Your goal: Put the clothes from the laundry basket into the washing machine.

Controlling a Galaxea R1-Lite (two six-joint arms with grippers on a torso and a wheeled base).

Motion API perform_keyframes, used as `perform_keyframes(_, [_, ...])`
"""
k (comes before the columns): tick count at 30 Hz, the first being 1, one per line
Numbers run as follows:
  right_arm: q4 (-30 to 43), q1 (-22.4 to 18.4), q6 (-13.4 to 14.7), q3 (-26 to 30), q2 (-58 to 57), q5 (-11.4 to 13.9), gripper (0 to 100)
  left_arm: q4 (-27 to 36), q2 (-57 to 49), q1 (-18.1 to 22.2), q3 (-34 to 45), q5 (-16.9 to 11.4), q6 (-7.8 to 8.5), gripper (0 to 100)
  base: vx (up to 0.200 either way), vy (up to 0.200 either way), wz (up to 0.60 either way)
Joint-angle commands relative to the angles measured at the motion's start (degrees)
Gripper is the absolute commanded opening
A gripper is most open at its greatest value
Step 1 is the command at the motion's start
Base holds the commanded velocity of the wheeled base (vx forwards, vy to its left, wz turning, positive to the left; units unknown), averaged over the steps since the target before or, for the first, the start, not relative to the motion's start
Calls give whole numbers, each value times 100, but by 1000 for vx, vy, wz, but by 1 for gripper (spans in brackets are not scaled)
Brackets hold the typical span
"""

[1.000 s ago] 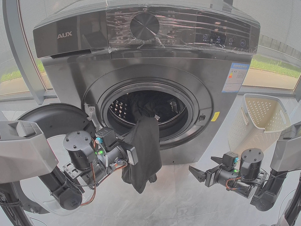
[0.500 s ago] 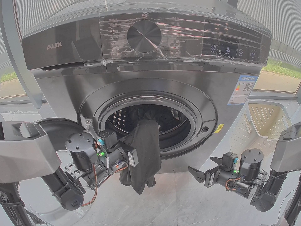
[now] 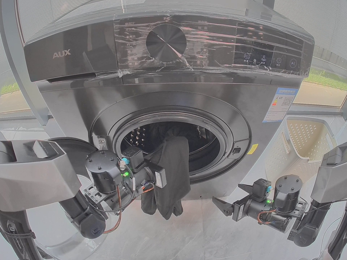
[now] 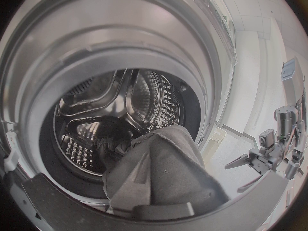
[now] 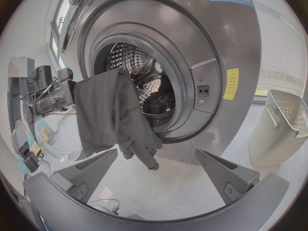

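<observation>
Plainly, the left pincer [image 3: 163,168] gripped a dark garment [image 3: 173,177] at the mouth of the washing machine [image 3: 202,87]. The cloth's upper end lay over the rim into the drum and the rest hung down outside. The right pincer [image 3: 227,194] hung low with jaws spread, holding nothing, near the laundry basket [image 3: 307,145] on the floor.

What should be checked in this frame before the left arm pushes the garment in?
1. Door open: ok.
2. Left end effector shut on garment: ok.
3. Garment fully inside drum: not ok, its lower part hangs outside the opening.
4. Right end effector open, clear of the opening: ok.
5. Basket empty: cannot tell, bottom hidden.
</observation>
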Motion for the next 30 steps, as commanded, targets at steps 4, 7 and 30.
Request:
perform_keyframes(4, [-10, 195, 1, 87, -53, -9, 100, 3, 828, 74, -779, -205, 53, 0, 0, 0, 0])
perform_keyframes(7, [-10, 239, 1, 87, -45, -9, 100, 3, 1171, 74, -1359, -161, 35, 0, 0, 0, 0])
perform_keyframes(30, [-1, 221, 1, 61, -141, -9, 100, 1770, 2551, 416, -4452, 164, 18, 0, 0, 0, 0])
